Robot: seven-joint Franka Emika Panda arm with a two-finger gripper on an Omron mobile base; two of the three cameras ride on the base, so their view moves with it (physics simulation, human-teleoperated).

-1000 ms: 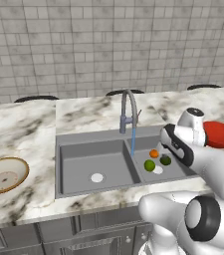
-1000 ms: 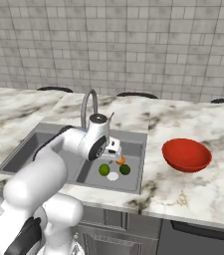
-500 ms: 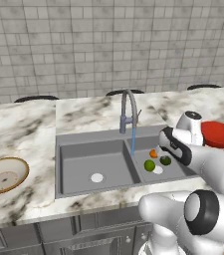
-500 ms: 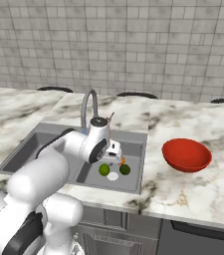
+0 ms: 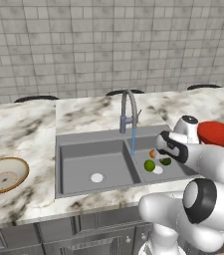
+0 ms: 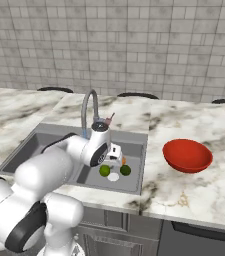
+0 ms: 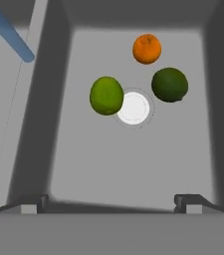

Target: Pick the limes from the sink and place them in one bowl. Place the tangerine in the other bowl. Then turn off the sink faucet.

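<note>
My gripper [image 7: 108,201] is spread wide, holding nothing, above the sink [image 7: 133,164]. I'd centre over the lighter lime [image 7: 106,95] beside the drain [image 7: 133,107], then descend straight, clear of the darker lime [image 7: 169,84].

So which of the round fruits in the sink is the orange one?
The tangerine. It's the only orange fruit; the lighter lime and darker lime beside the white drain are green.

White arm low and forward — gripper [image 7: 111,199] jaws wide apart, empty

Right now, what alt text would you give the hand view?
Looking down into a grey sink basin: a light green lime and a darker lime flank the white drain, with a tangerine beyond.
</note>
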